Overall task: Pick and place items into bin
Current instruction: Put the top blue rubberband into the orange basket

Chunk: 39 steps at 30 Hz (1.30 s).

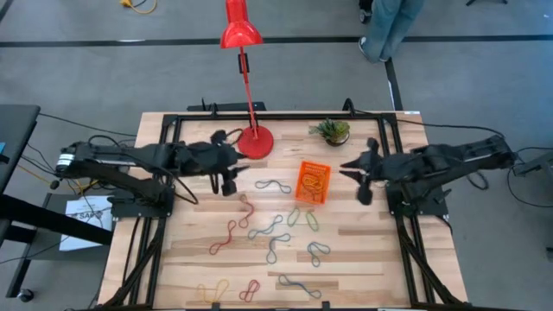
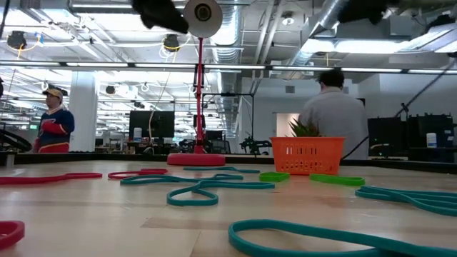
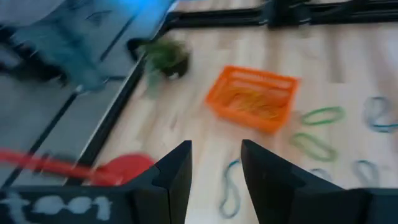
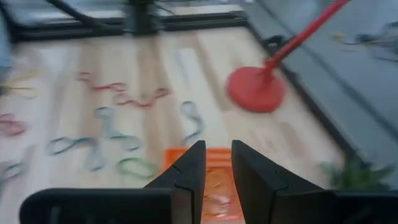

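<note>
Two dark robot arms hang above a pale wooden table [image 1: 363,250] strewn with coloured rubber bands; the orange bin [image 1: 313,182] sits right of centre toward the far side, with thin yellow and orange bands lying inside it; the right gripper [image 1: 362,177] is poised just to the right of the bin, its own camera looking down past its fingers [image 4: 186,171] onto the bin's orange wall, the jaws parted by a narrow gap with nothing between them; the left gripper [image 1: 226,180] waits near the far left, beside the round base of a red lamp [image 1: 255,141], its jaws standing open and empty, as the left wrist view shows with the bin and a small potted plant [image 1: 333,130] beyond them; loose bands lie scattered across the middle and near part of the table: a teal band [image 1: 273,185] just left of the bin, a red band [image 1: 223,239] toward the near left, green bands [image 1: 304,218] near the bin's near side, and a yellow band [image 1: 210,292] at the near edge; from table height, teal and red loops fill the foreground, and two people stand in the room behind the table.
</note>
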Each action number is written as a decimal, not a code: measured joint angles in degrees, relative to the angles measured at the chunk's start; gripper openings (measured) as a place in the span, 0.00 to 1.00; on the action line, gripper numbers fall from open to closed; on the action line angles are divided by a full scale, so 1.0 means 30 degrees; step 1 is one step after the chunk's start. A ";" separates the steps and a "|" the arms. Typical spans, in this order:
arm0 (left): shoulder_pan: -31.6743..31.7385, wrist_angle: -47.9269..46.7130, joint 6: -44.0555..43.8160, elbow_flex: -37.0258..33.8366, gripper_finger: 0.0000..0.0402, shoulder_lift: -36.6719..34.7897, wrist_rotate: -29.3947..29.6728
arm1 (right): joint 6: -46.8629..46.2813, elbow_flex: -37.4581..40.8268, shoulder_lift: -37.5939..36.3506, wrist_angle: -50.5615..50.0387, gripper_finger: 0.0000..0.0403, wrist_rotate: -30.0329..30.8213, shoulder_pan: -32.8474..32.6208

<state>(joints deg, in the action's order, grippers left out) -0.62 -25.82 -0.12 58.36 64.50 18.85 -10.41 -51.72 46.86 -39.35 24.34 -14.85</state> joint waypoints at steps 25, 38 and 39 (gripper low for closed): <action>0.4606 0.9944 0.1502 -0.0936 0.32 1.3915 -0.9150 | 0.0131 1.1676 -0.4647 1.2835 0.17 -0.1113 0.0503; 0.4365 0.7385 0.2355 0.0017 0.32 1.5091 -0.7487 | 0.0476 1.1691 -0.4623 1.2065 0.17 -0.1101 0.0488; 0.4292 0.7282 0.2377 0.0017 0.32 1.5084 -0.7468 | 0.0474 1.1691 -0.4628 1.2077 0.17 -0.1101 0.0488</action>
<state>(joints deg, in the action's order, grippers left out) 12.26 -3.98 7.01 58.41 109.75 -3.55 -8.99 -16.64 32.98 -3.11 21.04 -13.39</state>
